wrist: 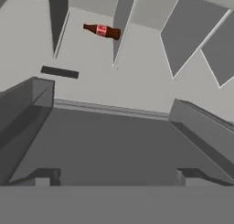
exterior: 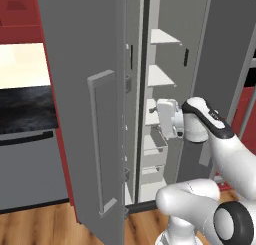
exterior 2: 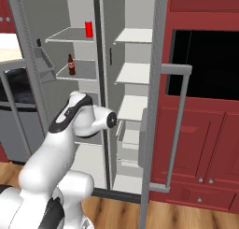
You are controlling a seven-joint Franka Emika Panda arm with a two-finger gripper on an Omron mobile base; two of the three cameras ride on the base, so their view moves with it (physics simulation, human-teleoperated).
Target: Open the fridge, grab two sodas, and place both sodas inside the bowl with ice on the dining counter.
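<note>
I see both doors of the fridge [exterior 2: 100, 83] swung wide, so the front lies open to my reach. Inside, 1 dark centre divider [exterior 2: 99, 60] splits the 2 halves, and the shelves [exterior 2: 133, 74] leave low gaps between them. The left door [exterior: 82, 114] stands close on my arm's left.

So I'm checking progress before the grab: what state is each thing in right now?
fridge: both doors open.
red can: upright on an upper left shelf, untouched.
brown bottle: upright on the shelf below, untouched.
tool: open, empty, facing left toward the left door.
</note>
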